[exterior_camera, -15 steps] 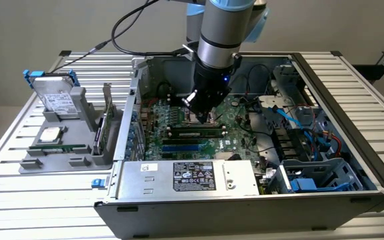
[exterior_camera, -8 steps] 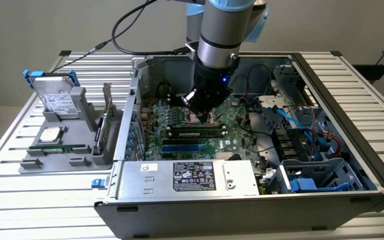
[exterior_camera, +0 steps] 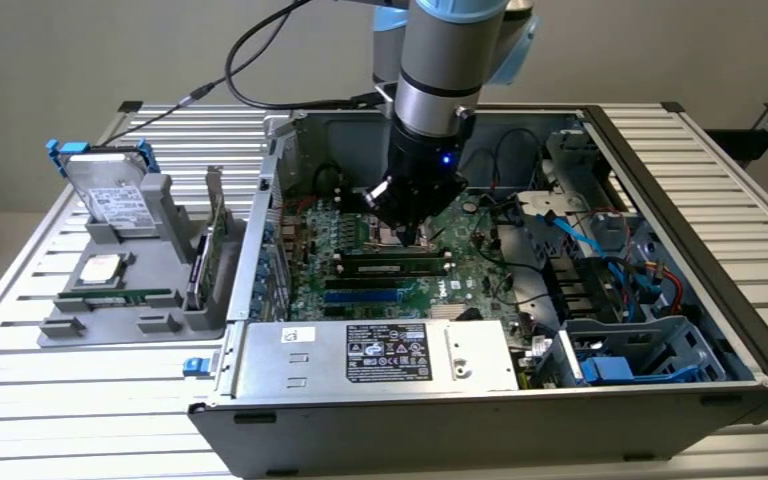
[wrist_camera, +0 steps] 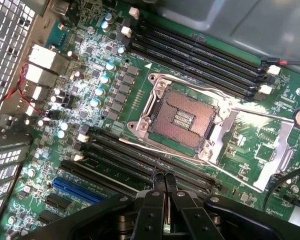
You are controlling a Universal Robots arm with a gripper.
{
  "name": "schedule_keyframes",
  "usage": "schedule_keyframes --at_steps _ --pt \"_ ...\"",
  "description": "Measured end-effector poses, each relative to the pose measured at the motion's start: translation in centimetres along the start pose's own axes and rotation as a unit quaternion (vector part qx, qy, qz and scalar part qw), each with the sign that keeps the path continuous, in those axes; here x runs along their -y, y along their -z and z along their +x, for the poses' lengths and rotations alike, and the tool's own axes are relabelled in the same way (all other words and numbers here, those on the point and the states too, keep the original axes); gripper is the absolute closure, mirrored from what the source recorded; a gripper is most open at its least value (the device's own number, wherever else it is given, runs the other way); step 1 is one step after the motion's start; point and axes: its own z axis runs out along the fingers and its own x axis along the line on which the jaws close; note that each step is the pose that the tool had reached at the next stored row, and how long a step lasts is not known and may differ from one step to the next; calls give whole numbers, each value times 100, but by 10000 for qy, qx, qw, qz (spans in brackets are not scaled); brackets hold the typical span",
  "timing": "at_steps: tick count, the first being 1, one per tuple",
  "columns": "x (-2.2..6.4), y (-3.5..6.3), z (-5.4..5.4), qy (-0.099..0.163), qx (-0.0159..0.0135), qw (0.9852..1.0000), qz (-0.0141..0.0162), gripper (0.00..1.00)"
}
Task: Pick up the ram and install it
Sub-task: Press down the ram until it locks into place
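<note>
Table: slatted metal table, plain wall behind.
Case: open computer case lying on the table, motherboard facing up.
Tool: tool over the board's slots, fingers pressed together, empty.
Ram: ram seated in a black slot just beside the tool.
Exterior view: grey tray with hard drive.
Wrist view: bare processor socket, memory slots.

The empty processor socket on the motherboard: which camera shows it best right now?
The wrist view. The processor socket sits in plain sight there, its contact field bare and its metal frame swung open, beyond the shut gripper. In the exterior view the gripper and arm cover that part of the board, so the socket cannot be made out.
</note>
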Motion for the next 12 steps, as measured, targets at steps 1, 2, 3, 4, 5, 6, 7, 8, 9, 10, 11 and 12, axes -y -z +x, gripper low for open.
schedule_keyframes --at_steps 1,2,3,4,5,6,7,8,9,10,11,12 --pt "0 1 1 -38 1 10000 2 90" --pt "0 1 1 -73 2 10000 4 90" --pt "0 1 1 -109 3 9999 6 90" --pt "-1 2 1 -147 3 9999 9 90" --pt "-1 1 1 -187 4 9998 13 90" --pt "-1 1 1 -226 4 9997 20 90" --pt "-1 1 1 -273 3 9996 35 90" --pt "-1 2 2 -322 2 9995 54 90" --pt "-1 2 2 -365 3 9993 71 90" --pt "-1 2 1 -413 3 9991 89 90" --pt "-1 1 1 -462 4 9989 108 90" --pt "-1 1 1 -505 6 9986 124 90"
